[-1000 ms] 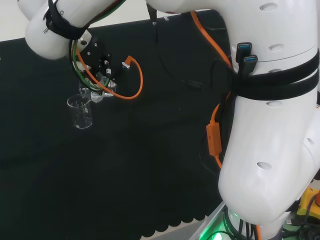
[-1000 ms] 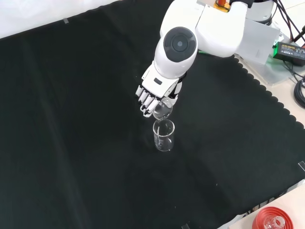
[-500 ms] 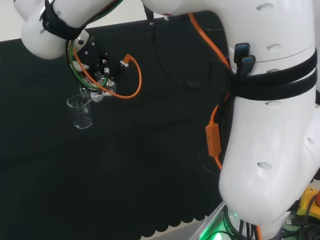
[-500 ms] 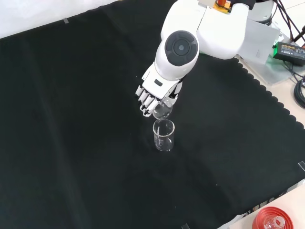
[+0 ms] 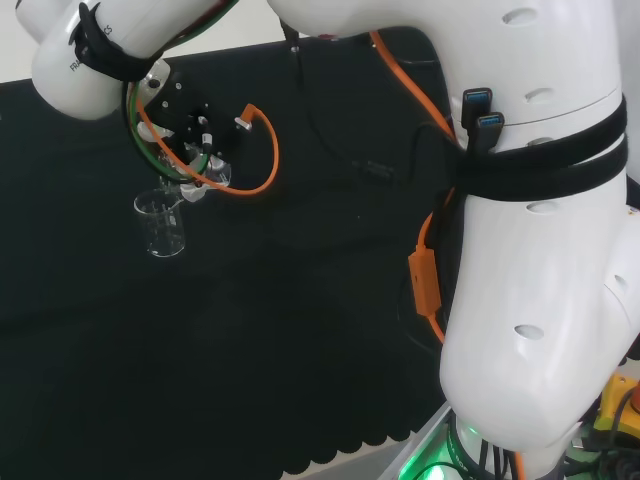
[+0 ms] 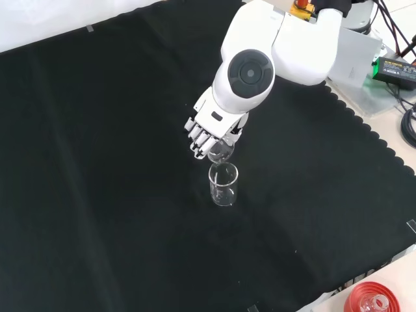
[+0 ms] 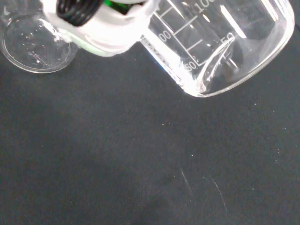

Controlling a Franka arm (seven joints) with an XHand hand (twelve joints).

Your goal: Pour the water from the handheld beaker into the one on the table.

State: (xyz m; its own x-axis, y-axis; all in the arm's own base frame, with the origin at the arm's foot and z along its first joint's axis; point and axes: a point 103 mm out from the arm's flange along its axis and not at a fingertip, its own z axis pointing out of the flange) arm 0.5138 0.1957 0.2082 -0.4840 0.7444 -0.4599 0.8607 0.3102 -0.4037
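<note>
A clear glass beaker (image 6: 223,184) stands upright on the black cloth (image 6: 97,162); it is also plain in the head view as beaker (image 5: 161,222). Just above its rim my hand (image 6: 207,133) is shut on a second clear beaker (image 6: 220,151), which is tipped with its mouth over the standing one. In the wrist view the held beaker (image 7: 220,42) lies tilted, with printed scale marks and a little water near its base. The standing beaker (image 7: 35,47) appears beyond a blurred white part of the hand (image 7: 101,26). In the head view the hand (image 5: 190,150) is above and right of the standing beaker.
The arm's big white links (image 5: 540,250) take up the right of the head view, with an orange cable (image 5: 262,150) looping by the wrist. A red ribbed stand (image 6: 374,299) sits at the front view's lower right corner. The cloth's scalloped edge (image 6: 364,123) runs along the right.
The arm's upper links have shifted slightly down and to the right in the front view. The hand and held beaker stay tilted over the standing beaker, almost in place.
</note>
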